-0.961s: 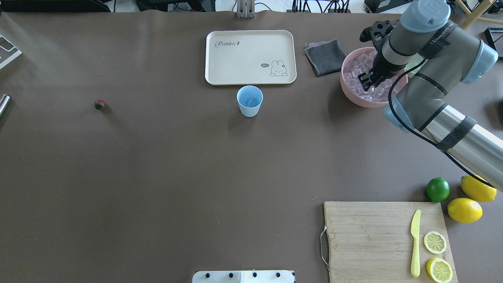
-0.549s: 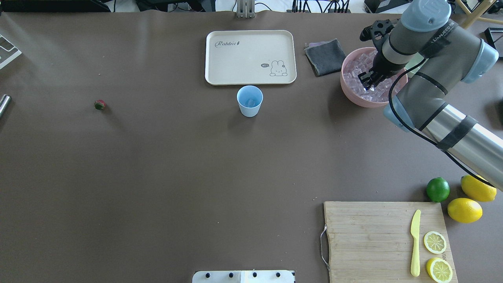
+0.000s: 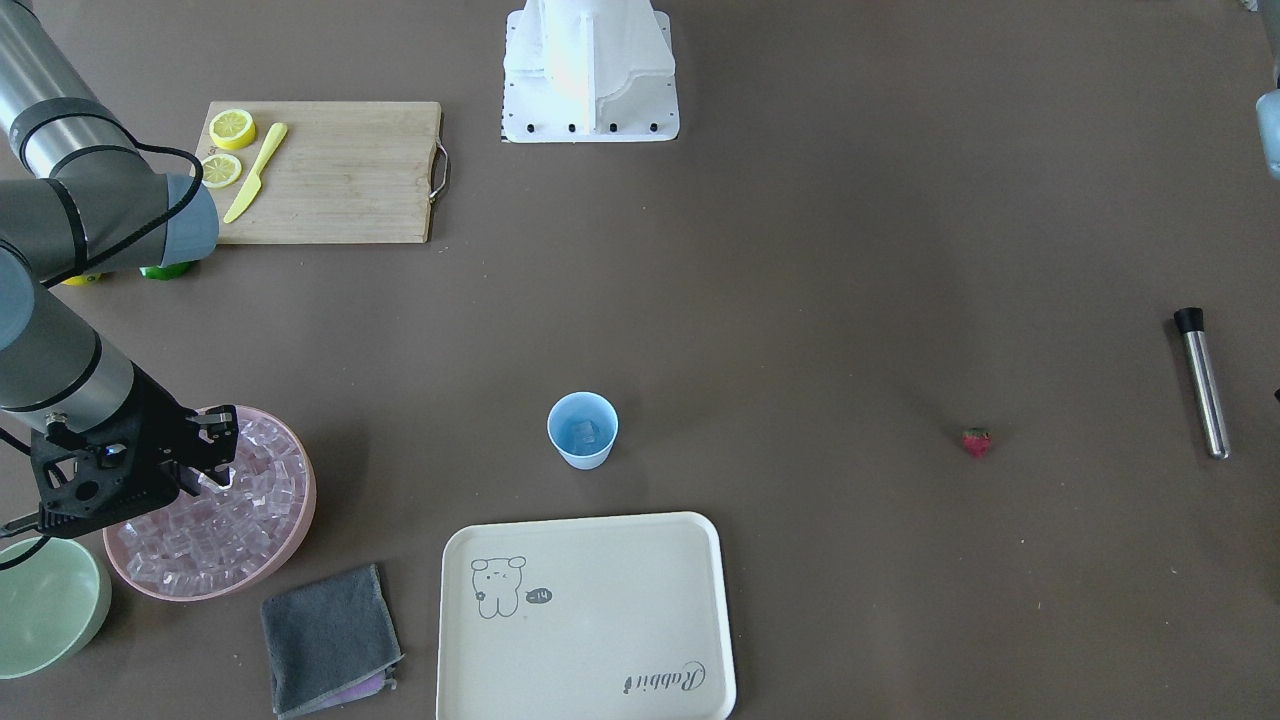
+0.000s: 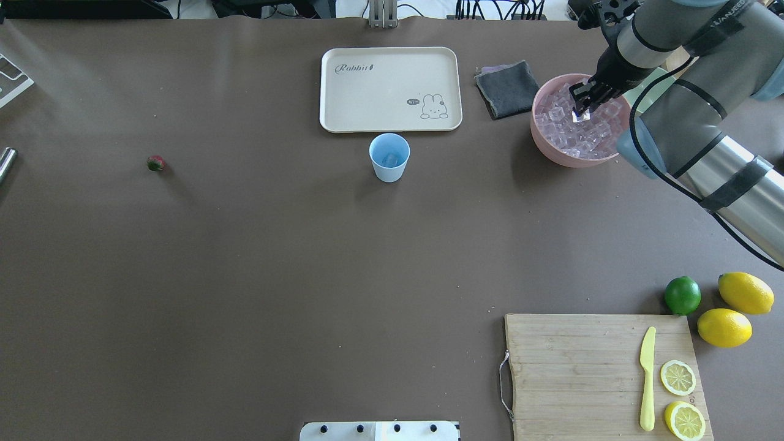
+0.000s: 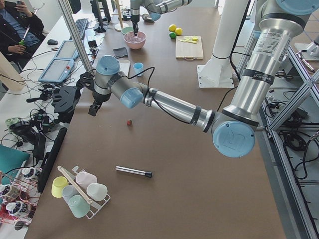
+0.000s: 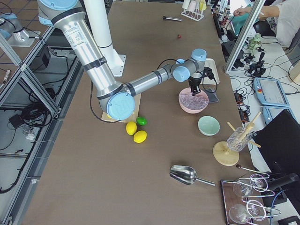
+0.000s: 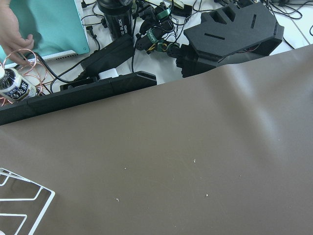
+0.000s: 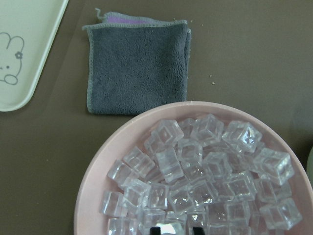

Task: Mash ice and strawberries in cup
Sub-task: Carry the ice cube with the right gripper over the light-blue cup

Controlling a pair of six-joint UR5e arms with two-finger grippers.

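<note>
A brown worktop (image 4: 245,275) seen from above. At the far right, the right arm (image 4: 674,116) reaches over a pink bowl (image 4: 542,144) heaped with clear ice (image 4: 582,138). The right jaws point down and are closed on a single ice cube (image 4: 579,114), which shows bright white between the two tips over the heap. Near the middle of the worktop a small light-blue cup (image 4: 389,158) stands upright, just in front of a cream tray (image 4: 390,89), with one ice cube in its bottom. A small red strawberry (image 4: 155,163) lies alone on the worktop, well to the left of the cup. The left arm (image 5: 174,107) hangs over the worktop's far left edge; whether the left jaws are open or closed cannot be told.
</note>
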